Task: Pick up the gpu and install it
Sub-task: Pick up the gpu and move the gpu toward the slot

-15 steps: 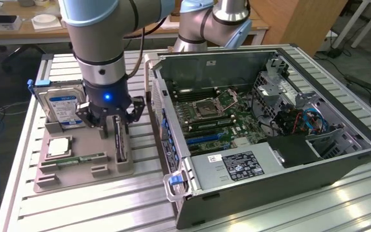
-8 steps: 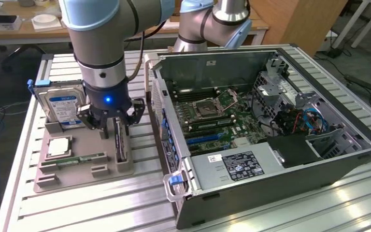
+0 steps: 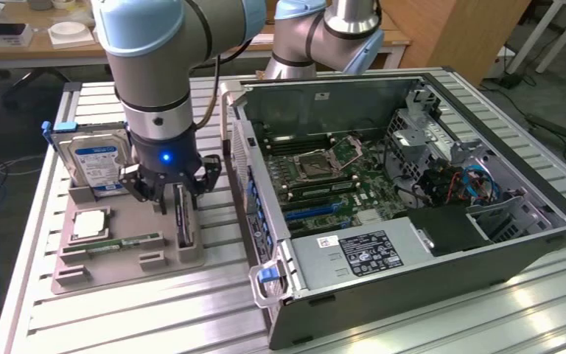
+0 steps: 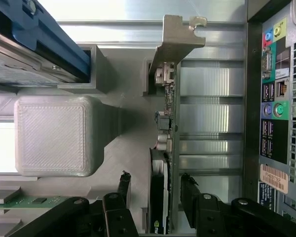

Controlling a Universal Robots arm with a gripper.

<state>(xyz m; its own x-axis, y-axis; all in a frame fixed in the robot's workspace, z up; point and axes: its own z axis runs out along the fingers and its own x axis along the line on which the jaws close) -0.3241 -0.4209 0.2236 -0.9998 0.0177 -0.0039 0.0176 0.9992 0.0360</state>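
one gpu (image 3: 183, 215) (image 4: 161, 192): stands on its long edge in a slot of the tray (image 3: 126, 274), on the side of the tray nearest the case (image 3: 382, 295)
one claw (image 3: 177, 193) (image 4: 155, 186): spread wide, directly over the gpu, one finger on each side of the card, a gap showing on both sides, nothing gripped
two fingers (image 4: 124, 183): dark, low beside the card's upper edge near one end
one hard drive (image 3: 94, 158): silver with a blue label, upright in its own slot at the tray's far end in the exterior view
one memory stick (image 3: 116, 243): green, standing on its long edge on the tray
one cpu (image 3: 88, 224): pale square, flat on the tray, between hard drive and memory stick
one case: open on its side on the table (image 3: 165, 321), motherboard (image 3: 334, 177) exposed, just beside the tray
gpu long axis: level, running far to near in the exterior view, roughly along the case's rear panel
gpu pointing: bracket (image 4: 176, 42) at the end towards the hard drive; the other end lies under the claw
gpu faces: black cover turned towards the tray's grey block (image 4: 52, 136), bare board side turned towards the case
gpu look: thin, flat, dark board, black cover with a small green mark, pale metal bracket bent at its tip
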